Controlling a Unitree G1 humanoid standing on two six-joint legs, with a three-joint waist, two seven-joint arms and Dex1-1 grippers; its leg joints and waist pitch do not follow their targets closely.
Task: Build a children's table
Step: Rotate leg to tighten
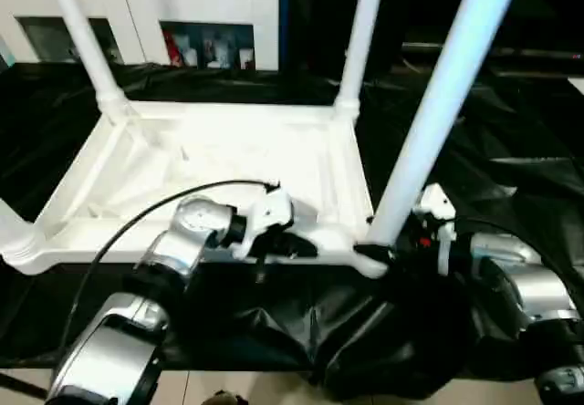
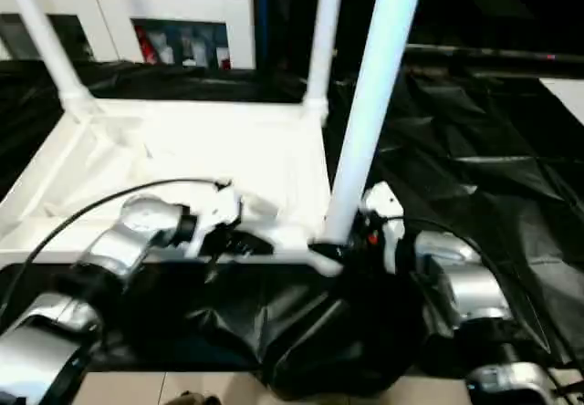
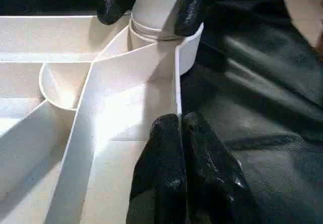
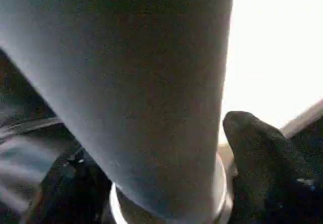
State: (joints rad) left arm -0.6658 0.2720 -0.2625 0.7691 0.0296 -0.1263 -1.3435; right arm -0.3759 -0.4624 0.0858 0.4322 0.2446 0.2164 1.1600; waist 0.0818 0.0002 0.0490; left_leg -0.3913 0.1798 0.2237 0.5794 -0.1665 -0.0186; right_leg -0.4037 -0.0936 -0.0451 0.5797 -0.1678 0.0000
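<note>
**Tabletop upside down, four legs standing, right claw astride the near-right leg**

You are looking down at the white plastic tabletop (image 1: 219, 163), lying ribbed side up on the black cloth (image 1: 511, 195) that covers the work table. Its underside is a shallow tray of thin, smooth ribs that curve into a round cup at each corner. The cloth is glossy and crumpled, and it bunches into heavy folds below the near edge.

Four round, tapered white legs stand in corner sockets: the far-left leg (image 1: 82, 36), the far-right leg, the near-left leg and the near-right leg (image 1: 447, 99). All four are cut off by the edges of the head views, so you cannot see their upper ends. The near-left corner is at the picture's edge, with only the bottom of its leg in view.

Your left claw (image 3: 180, 120) has its two black fingers pressed together with nothing between them, their tips at the tabletop's thin near wall, just short of the near-right socket. Whether they touch that wall you cannot tell.

Your right claw (image 3: 151, 4) stands with one rubbery finger on either side of the near-right leg, just above its collar. Whether the fingers (image 4: 262, 153) actually press on the tube is not clear.
</note>
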